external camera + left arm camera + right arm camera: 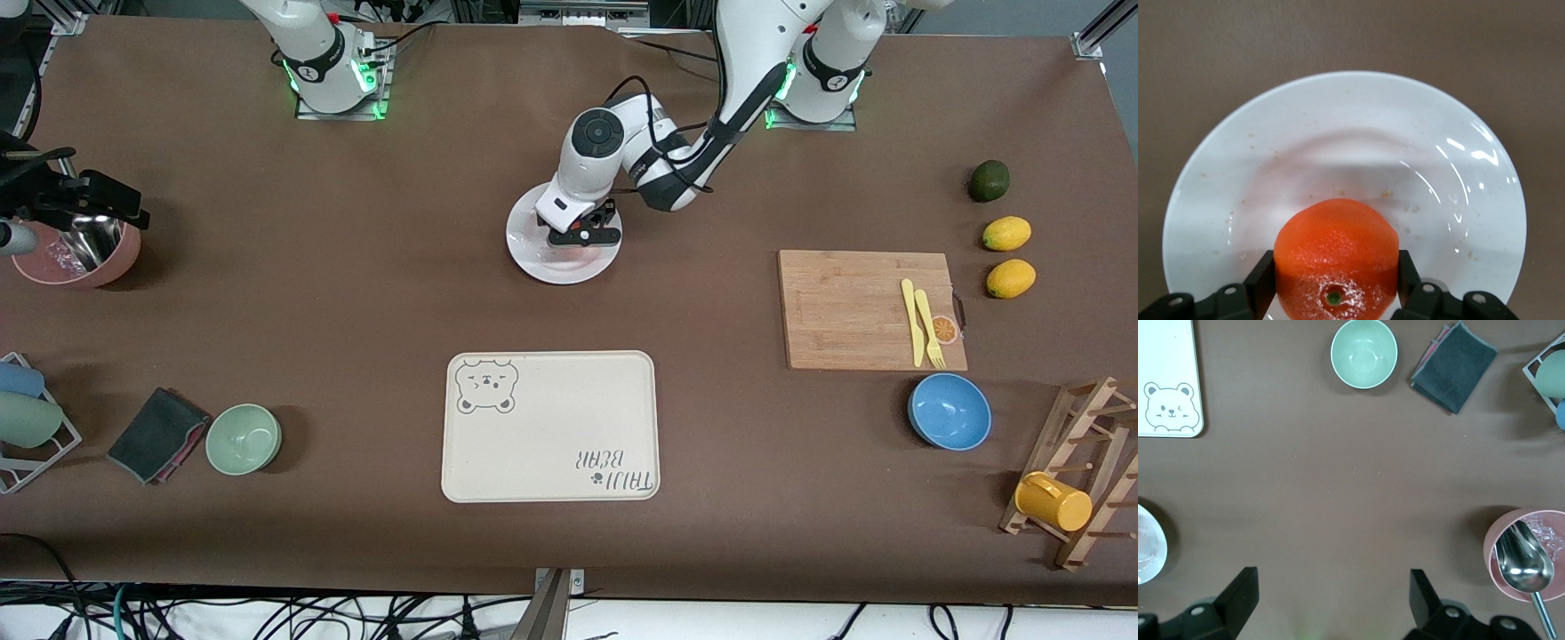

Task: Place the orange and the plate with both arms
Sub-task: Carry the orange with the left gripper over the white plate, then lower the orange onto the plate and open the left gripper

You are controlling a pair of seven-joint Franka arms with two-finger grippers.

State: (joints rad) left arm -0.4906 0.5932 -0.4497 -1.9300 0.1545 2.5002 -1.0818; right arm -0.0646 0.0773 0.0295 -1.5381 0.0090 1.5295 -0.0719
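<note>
Left tool [1336, 283] is sitting low over the white plate [1358, 140], its fingers [1262, 280] lying against either side of the orange [1336, 257]. The orange is resting on the plate, dimple facing the left wrist camera; whether the fingers are pressing it or only touching cannot be told. In the front view the left tool [578, 233] is covering most of the fruit, and only a reddish tint is showing on the plate [524, 244].

The plate is sitting mid-desk, farther from the front camera than the cream bear tray [551, 427].

Right arm is waiting at its own end of the desk. The right tool [1335, 597] is hovering over bare brown desk [1338, 500], fingers [1241, 593] standing wide apart and holding nothing. Just beside it, the pink bowl [1531, 553] is carrying a metal scoop [1521, 560].

Toward the left arm's end: a wooden cutting board [867, 307] with a yellow knife and fork [923, 324] lying on it, two lemons [1007, 234], and a blue bowl [949, 411].
</note>
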